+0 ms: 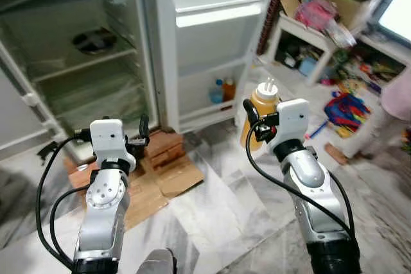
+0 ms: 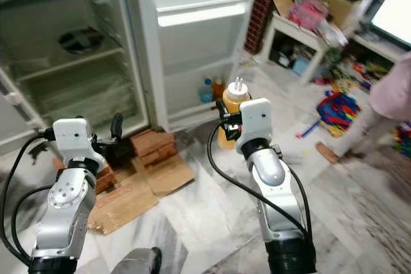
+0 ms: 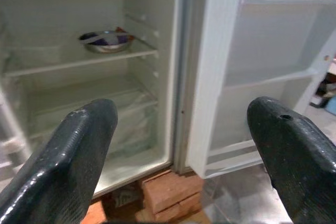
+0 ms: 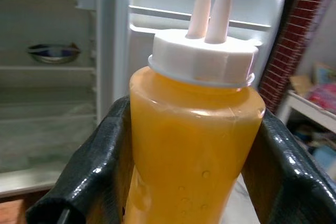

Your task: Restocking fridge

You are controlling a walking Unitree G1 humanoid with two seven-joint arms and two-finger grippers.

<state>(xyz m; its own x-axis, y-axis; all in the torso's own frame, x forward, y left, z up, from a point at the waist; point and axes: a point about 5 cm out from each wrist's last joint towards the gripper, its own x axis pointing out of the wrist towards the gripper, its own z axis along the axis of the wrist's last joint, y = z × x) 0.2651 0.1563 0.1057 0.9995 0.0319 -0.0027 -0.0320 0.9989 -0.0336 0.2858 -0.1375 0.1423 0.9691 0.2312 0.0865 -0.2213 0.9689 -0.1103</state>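
Two grippers raised before open fridge (image 1: 96, 62). Right gripper (image 4: 184, 145): jaws pinching orange sauce bottle (image 4: 194, 140), base cut off. Left gripper (image 3: 184, 145): jaws spread, empty. Door-shelf bottles (image 1: 222, 90) blurred.

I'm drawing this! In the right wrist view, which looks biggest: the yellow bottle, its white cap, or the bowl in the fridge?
1. Bottle, held close in the right hand, so nearness inflates it.
2. Cap.
3. Bowl, far back.
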